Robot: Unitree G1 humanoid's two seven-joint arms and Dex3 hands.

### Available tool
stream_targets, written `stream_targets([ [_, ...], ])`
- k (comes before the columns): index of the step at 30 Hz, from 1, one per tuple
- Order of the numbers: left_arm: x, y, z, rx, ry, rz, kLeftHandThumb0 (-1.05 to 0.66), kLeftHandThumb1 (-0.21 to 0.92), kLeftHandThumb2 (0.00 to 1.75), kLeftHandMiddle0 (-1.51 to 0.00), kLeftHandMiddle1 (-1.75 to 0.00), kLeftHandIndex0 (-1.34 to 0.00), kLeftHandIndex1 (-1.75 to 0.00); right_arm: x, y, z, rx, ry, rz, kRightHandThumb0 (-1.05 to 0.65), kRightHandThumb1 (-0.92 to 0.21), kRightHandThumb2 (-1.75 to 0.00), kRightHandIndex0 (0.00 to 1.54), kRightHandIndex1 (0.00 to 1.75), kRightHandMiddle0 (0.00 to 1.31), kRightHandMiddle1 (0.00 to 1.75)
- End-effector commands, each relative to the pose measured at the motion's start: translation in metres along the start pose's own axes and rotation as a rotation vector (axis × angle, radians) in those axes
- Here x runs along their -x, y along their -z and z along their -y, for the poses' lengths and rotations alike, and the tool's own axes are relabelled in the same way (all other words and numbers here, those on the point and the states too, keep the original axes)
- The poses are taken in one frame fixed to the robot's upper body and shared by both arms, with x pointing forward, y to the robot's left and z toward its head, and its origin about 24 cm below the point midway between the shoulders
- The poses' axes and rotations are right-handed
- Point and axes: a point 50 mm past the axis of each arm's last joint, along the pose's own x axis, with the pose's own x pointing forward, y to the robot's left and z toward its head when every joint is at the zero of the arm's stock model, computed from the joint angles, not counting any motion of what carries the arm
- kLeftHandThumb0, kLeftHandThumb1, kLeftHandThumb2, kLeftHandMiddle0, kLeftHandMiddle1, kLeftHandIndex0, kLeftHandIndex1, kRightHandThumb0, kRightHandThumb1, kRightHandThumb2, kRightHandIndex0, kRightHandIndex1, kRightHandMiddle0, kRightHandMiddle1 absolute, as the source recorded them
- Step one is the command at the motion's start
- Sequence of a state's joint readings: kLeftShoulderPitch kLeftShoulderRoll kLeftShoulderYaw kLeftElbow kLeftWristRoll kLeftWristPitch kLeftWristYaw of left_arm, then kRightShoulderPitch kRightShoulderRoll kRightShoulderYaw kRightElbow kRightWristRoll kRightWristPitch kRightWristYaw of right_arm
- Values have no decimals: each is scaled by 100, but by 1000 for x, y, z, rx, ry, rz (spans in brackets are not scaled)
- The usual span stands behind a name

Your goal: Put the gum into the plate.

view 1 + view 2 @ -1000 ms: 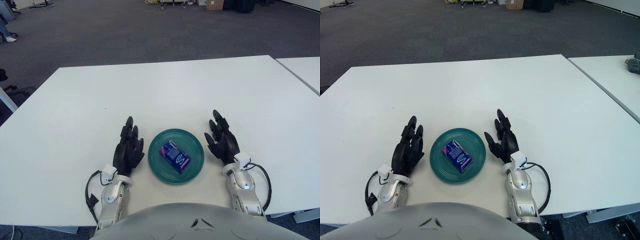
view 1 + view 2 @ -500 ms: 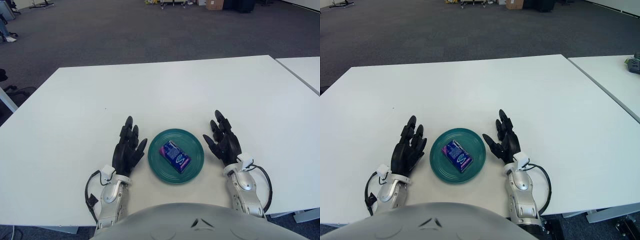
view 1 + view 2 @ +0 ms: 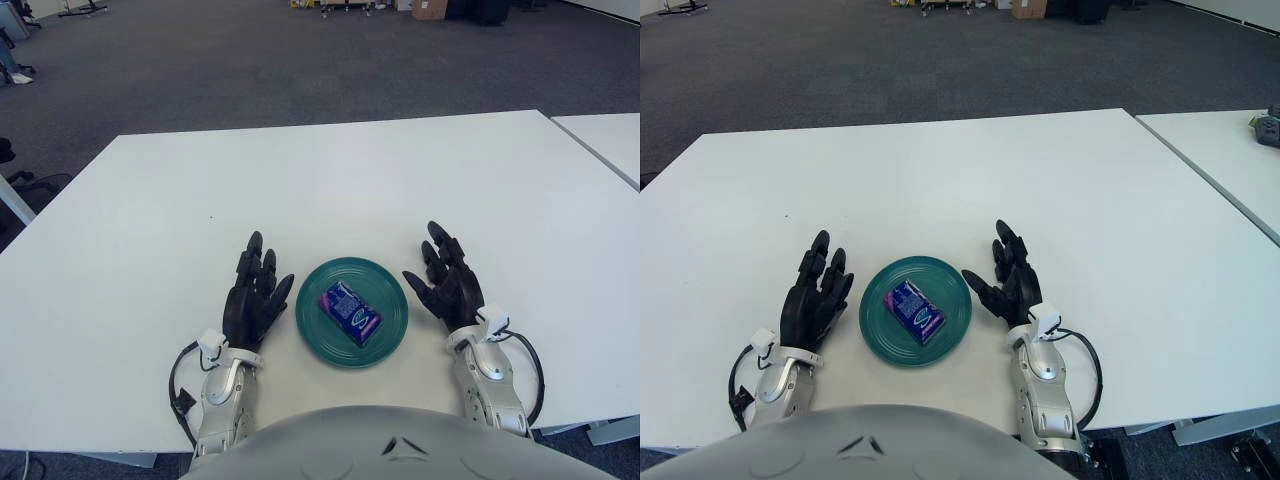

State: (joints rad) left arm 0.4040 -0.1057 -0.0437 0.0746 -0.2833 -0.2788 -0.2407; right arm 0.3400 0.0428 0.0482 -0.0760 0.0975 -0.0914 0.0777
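While both hands are held on edge, one white table carries the whole scene, with the corner of a second white table beyond the right hand. One teal plate sits between the two hands, just beside each. Left hand: palm facing inward on the table, fingers extended and relaxed, holding nothing. Right hand: likewise palm facing inward, fingers spread, thumb pointing toward the plate, empty. One blue gum pack lies inside the plate near its centre, set diagonally, apart from both hands.
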Motion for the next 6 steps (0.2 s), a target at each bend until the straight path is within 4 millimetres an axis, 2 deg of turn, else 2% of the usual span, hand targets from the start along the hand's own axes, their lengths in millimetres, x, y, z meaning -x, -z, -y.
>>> stream_targets([
  [1, 7, 14, -3, 11, -12, -81, -67, 88, 10, 0, 0, 0, 0, 10, 20, 2, -17, 18, -123, -49, -48, -59, 11, 0, 0, 35],
  [6, 7, 14, -2, 17, -15, -81, -67, 88, 10, 0, 0, 0, 0, 11, 19, 1, -11, 14, -123, -49, -42, -70, 10, 0, 0, 35],
])
